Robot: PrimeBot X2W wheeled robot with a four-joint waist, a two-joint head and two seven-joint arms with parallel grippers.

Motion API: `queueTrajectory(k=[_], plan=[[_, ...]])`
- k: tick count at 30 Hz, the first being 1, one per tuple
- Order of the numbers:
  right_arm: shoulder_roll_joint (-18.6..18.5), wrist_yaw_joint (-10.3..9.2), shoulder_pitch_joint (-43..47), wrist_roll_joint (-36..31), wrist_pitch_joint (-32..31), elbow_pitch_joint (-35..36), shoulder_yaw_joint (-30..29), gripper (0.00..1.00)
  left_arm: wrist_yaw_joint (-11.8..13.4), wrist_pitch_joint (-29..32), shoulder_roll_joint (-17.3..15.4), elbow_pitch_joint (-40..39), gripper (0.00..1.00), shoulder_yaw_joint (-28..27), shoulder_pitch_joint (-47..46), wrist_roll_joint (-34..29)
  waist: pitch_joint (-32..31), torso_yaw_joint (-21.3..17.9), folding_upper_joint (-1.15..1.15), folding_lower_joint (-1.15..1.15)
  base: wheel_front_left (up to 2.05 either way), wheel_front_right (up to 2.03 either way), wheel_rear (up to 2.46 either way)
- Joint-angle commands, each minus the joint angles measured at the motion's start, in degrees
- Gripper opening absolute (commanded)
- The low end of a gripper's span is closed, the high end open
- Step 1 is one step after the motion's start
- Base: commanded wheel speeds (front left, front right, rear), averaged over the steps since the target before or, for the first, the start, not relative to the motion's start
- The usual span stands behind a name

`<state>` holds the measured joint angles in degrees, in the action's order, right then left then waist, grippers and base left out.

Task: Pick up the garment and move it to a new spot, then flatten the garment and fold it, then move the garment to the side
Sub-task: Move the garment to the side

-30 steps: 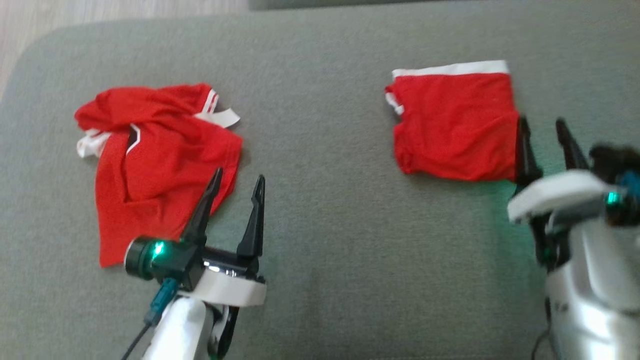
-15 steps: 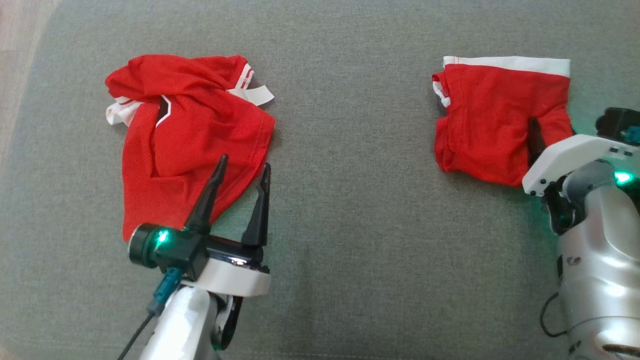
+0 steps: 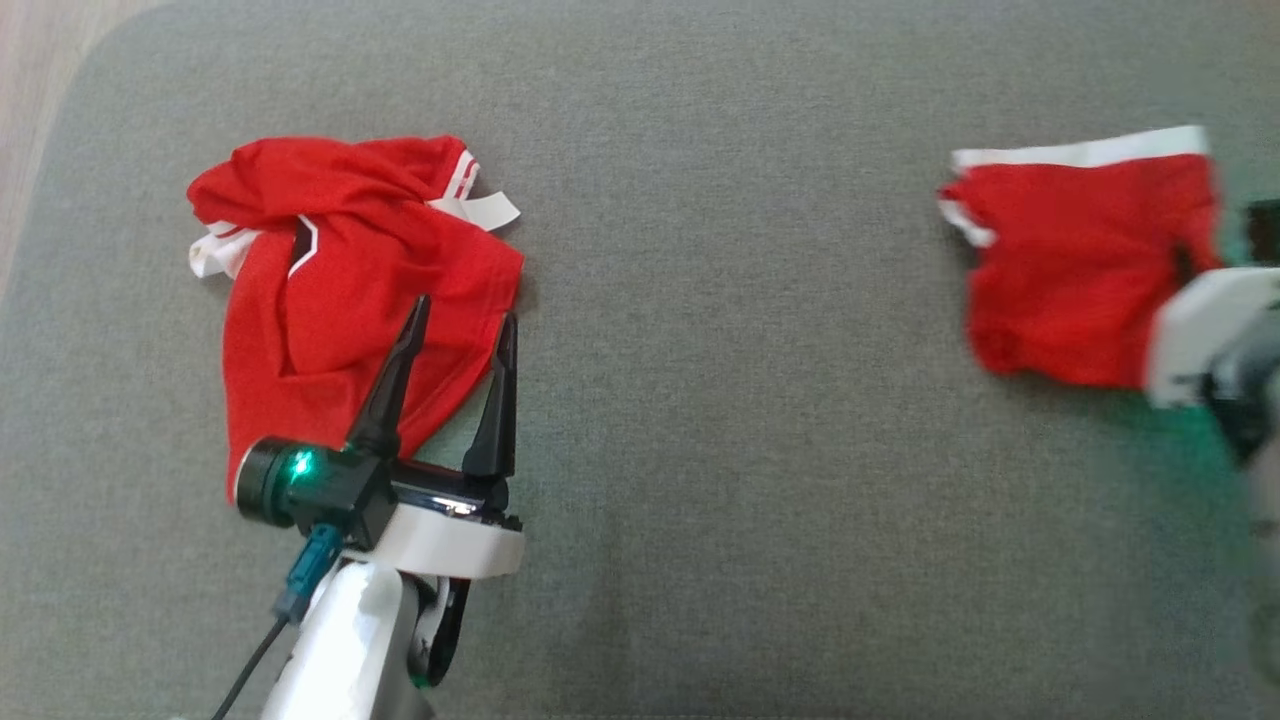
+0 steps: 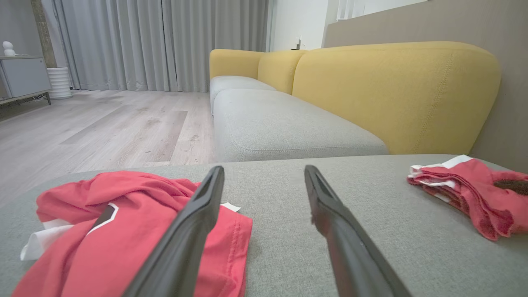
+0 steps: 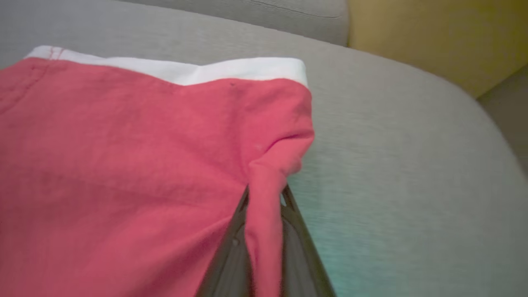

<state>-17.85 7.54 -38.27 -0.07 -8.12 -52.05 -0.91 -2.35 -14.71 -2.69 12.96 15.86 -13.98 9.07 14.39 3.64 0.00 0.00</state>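
The right gripper (image 5: 266, 193), the nearer arm, is pinching a raised fold on the right edge of the folded red shorts (image 3: 1075, 270) lying far right on the grey cushion (image 3: 750, 450), while the left gripper (image 3: 460, 325) is hovering, jaws spread, well apart over a crumpled red shirt (image 3: 330, 290).

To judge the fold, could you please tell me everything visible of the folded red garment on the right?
The folded garment is red, soft-looking cloth with a white band along its far edge. It lies as a rough, slightly creased rectangle on the grey cushion. The right gripper has its jaws shut on a pinched ridge at its right edge.
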Motion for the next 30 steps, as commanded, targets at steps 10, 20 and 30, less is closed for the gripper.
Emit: queueTrajectory(k=[10,20,30], plan=[[-17.90,-0.05,-1.17,-3.10,2.04,-1.27,1.50,0.00,-0.31,-0.29,-0.19,-2.35,1.00,-2.04,-1.85,-0.03,1.17,0.51,0.00,0.00,0.00,0.00,0.00],[-19.78,-0.05,-3.12,-5.81,4.47,-3.52,-3.54,0.00,-0.50,-0.29,-0.19,-2.34,1.00,-2.40,-2.18,-0.36,2.75,1.12,0.00,0.00,0.00,0.00,0.00],[-17.27,-0.05,-4.19,-6.45,4.73,-4.81,-6.61,0.41,-0.53,-0.29,-0.19,-2.05,1.00,-2.24,-1.94,-0.51,2.05,0.68,0.00,0.00,0.00,0.00,0.00]])
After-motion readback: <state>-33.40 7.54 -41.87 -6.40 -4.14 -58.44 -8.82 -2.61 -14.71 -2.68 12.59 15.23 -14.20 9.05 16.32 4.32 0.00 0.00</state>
